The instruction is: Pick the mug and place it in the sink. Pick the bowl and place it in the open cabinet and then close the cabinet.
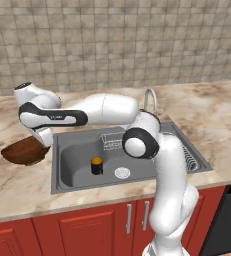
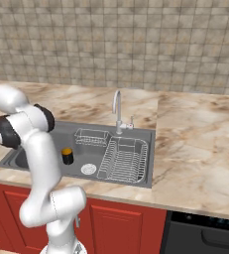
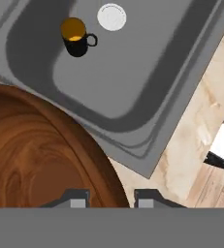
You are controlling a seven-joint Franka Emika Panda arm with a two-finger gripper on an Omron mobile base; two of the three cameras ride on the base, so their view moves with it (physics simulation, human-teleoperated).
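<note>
While the mug [image 3: 75, 37] stands in the sink [image 3: 133, 72], the fingers [image 3: 78, 198] pinch the bowl [image 3: 31, 160] rim.

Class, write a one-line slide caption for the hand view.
Gripper clamped on the rim of the wooden bowl, beside the sink where the mug stands upright.

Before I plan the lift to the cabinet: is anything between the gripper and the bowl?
No. The gripper already straddles the bowl rim, one fingertip inside and one outside. The cabinet is out of frame.
</note>
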